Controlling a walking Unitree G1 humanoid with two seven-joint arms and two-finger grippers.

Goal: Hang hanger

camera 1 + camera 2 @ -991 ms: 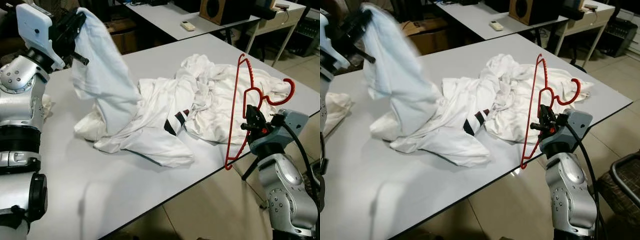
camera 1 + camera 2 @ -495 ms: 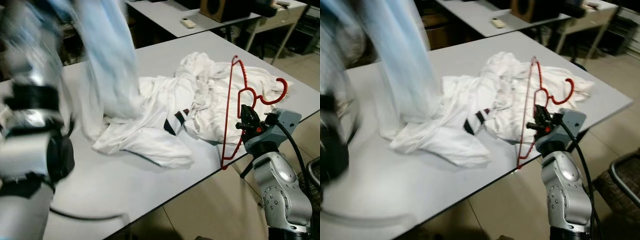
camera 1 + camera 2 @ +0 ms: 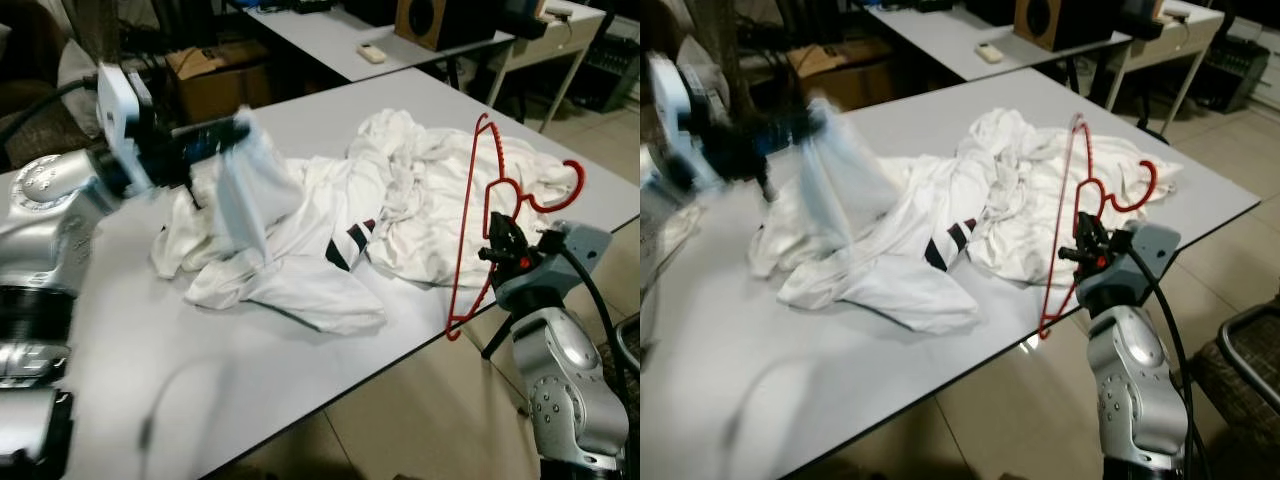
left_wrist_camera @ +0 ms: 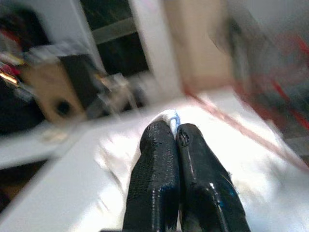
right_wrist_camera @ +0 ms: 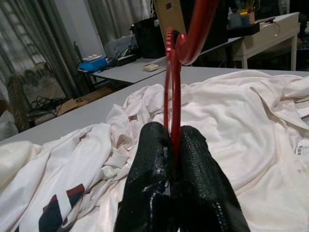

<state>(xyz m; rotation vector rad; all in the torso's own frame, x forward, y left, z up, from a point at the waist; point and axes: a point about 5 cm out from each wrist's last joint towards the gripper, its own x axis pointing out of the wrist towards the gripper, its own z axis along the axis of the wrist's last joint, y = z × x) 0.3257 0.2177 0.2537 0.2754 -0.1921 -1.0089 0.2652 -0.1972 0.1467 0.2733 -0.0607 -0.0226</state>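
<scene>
Table: a grey table (image 3: 330, 370) stands in front of the robot, with a heap of white clothes (image 3: 400, 200) spread across its middle and far side
Clothes: crumpled and overlapping; one garment (image 3: 350, 238) shows a dark patch with red and white stripes near the middle of the heap
Right gripper: the right gripper (image 3: 503, 243) is held just off the near right edge of the table, fingers closed tight together on the hanger; in the right wrist view the two black fingers (image 5: 149, 159) pinch the red wire between them
Hanger: a red hanger (image 3: 480, 190) stands upright in the right gripper, its hook (image 3: 565, 185) curling out to the right and its long side running down past the table edge; it is in the air beside the heap, touching no cloth that I can make out
Left gripper: the left gripper (image 3: 235, 130) is raised over the left part of the table, blurred; its fingers (image 4: 161, 154) are pressed together on a fold of white cloth
Lifted cloth: a pale shirt (image 3: 245, 190) hangs from the left gripper, its lower part resting on the heap
Background: a second table (image 3: 330, 40) behind carries a small white remote (image 3: 374, 52) and a wooden speaker box (image 3: 440, 20); a cardboard box (image 3: 215, 75) sits on the floor between the two tables
</scene>
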